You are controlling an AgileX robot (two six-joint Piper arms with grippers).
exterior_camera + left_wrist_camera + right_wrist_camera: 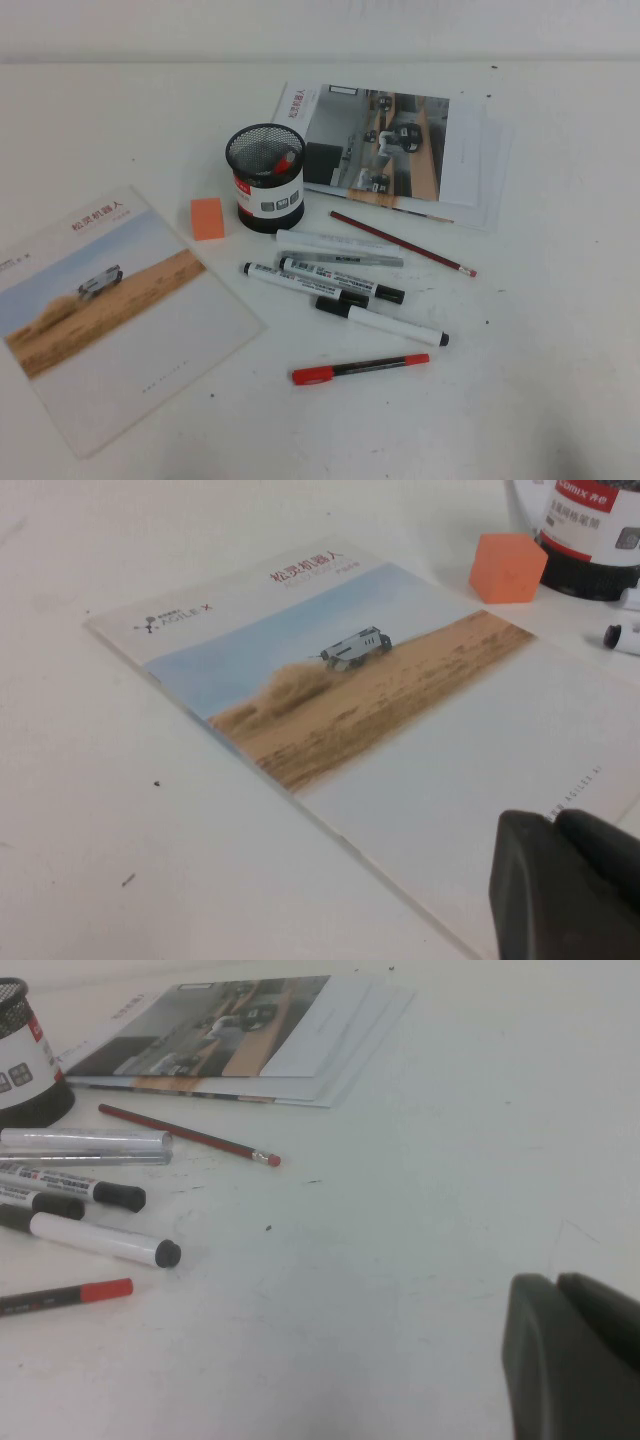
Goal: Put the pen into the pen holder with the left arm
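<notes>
The pen [360,367], black barrel with a red cap, lies flat on the white table near the front, in front of the markers. It also shows in the right wrist view [65,1296]. The black mesh pen holder [266,177] stands upright behind the markers, with something red inside it. Its base shows in the left wrist view [590,535]. Neither arm shows in the high view. My left gripper [553,822] is shut and empty, hanging in front of the desert-photo brochure. My right gripper [556,1283] is shut and empty over bare table, right of the pens.
A brochure [110,310] lies at the front left, and an orange eraser [207,218] sits beside the holder. Several white markers [340,280] and a dark-red pencil [400,243] lie mid-table. Stacked booklets [390,150] lie at the back.
</notes>
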